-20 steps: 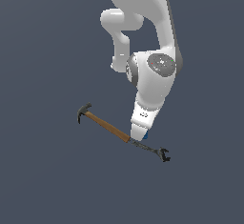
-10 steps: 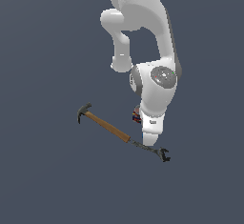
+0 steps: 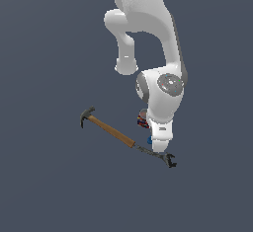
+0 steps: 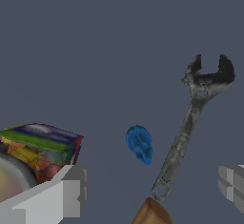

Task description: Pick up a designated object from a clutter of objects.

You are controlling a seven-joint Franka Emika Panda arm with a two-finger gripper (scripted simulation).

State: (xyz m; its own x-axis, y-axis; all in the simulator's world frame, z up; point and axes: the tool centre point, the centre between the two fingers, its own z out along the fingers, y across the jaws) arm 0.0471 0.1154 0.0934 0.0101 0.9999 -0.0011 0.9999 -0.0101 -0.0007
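Tool fingers (image 4: 66,194) frame your wrist view: one pale pad sits beside the can (image 4: 40,149), the other pad at the opposite edge of the picture, so the tool (image 4: 147,189) is spread wide with nothing between the pads. Between them you see the rounded brown end of the hammer handle (image 4: 151,213), just touching or nearly touching the ring end of the dark wrench (image 4: 190,123). You cannot tell from this view whether they make contact.

Next out, the tiny blue teardrop piece (image 4: 139,144) lies on the grey tabletop (image 4: 95,51), between the can and the wrench shaft, apart from both. It lies within the gap of the spread fingers, nearer the wrench than the can. The can's side carries green, red, yellow and blue print. The wrench's forked end points away from the camera.

In the exterior view, the white arm (image 3: 160,97) reaches steeply down over the clutter, and its wrist hides most of the tool (image 3: 159,147). You see only a blue sliver of the teardrop piece (image 3: 149,139) at the wrist's edge on the exterior view's left, with the can (image 3: 143,120) just above it, partly hidden. The hammer (image 3: 106,130) lies diagonally, dark head toward the exterior view's left, handle running to the wrench (image 3: 160,157), whose forked end shows past the wrist.
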